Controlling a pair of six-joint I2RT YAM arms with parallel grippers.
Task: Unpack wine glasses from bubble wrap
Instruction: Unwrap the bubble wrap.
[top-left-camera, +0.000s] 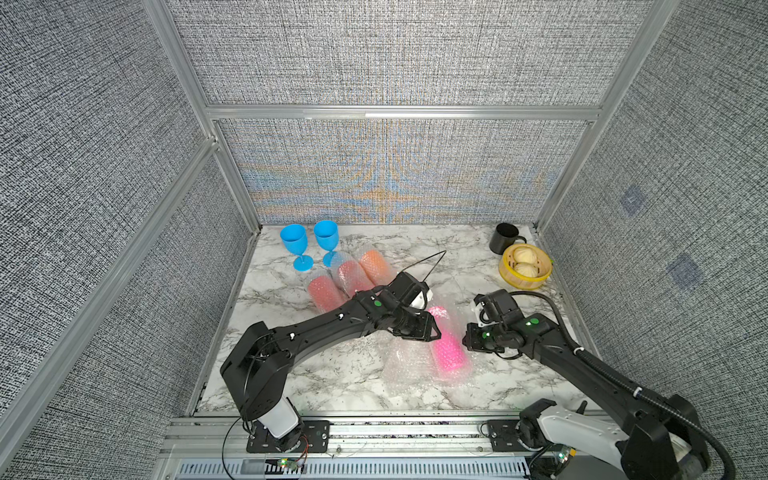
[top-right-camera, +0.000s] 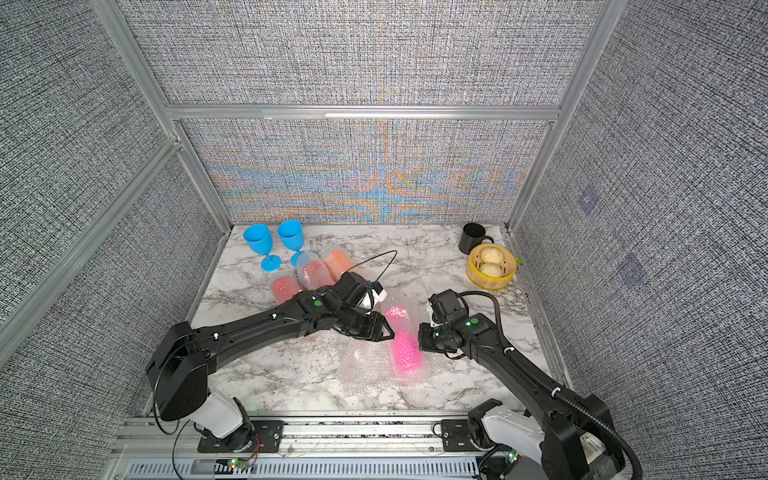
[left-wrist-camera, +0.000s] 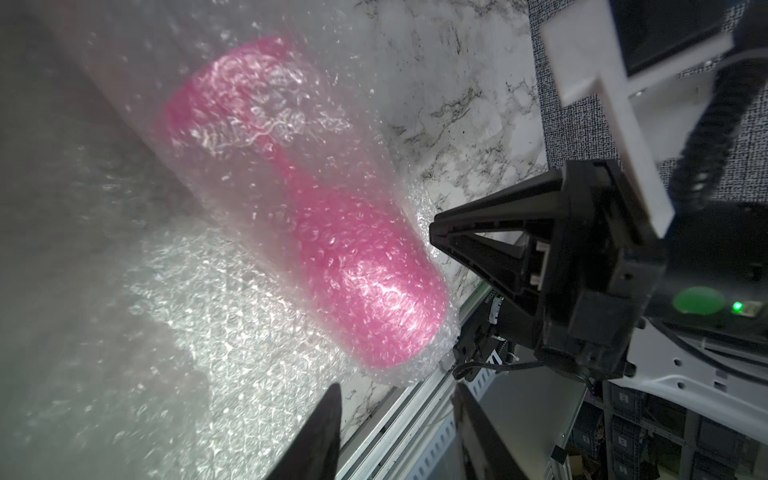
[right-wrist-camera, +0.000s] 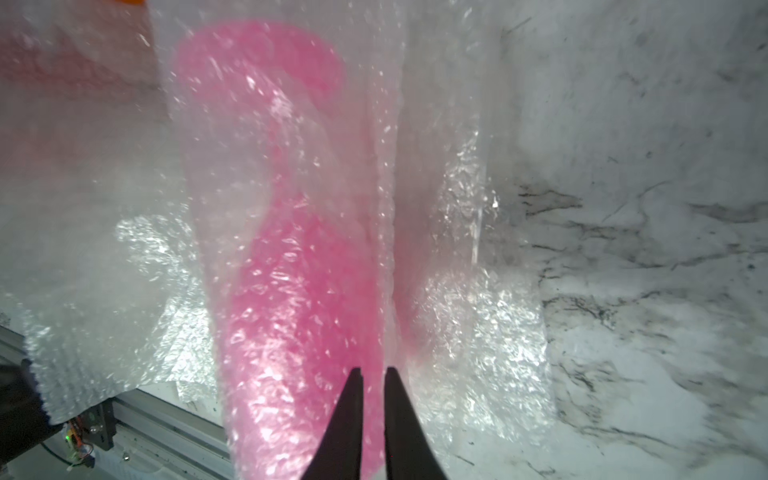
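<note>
- Pink plastic is showing through clear bubble wrap (top-left-camera: 401, 368): the pink goblet (top-left-camera: 446, 349) is lying on its side on the marble tabletop (top-left-camera: 324, 374), wrapped, with the loose sheet being spread flat beside it toward the left arm's side.
- The right gripper (right-wrist-camera: 374, 372) is being held against the pink goblet's side nearest the right arm. Its jaws are being pressed almost together, and nothing is being pinched between them.
- The left gripper (left-wrist-camera: 397, 386) is being held just over the pink goblet's stem, jaws apart, with nothing being gripped between them.
- A red goblet (top-left-camera: 326, 293), a second red goblet (top-left-camera: 353, 276) and an orange goblet (top-left-camera: 374, 264) are lying wrapped, side by side, beyond the pink goblet on the left arm's side.
- A blue goblet (top-left-camera: 295, 245) and a second blue goblet (top-left-camera: 328, 241) are standing upright and bare, further from the pink goblet than those three.
- A black mug (top-left-camera: 505, 238) and a bamboo steamer (top-left-camera: 509, 279) with two buns are sitting well apart from the pink goblet, at the far corner on the right arm's side.
</note>
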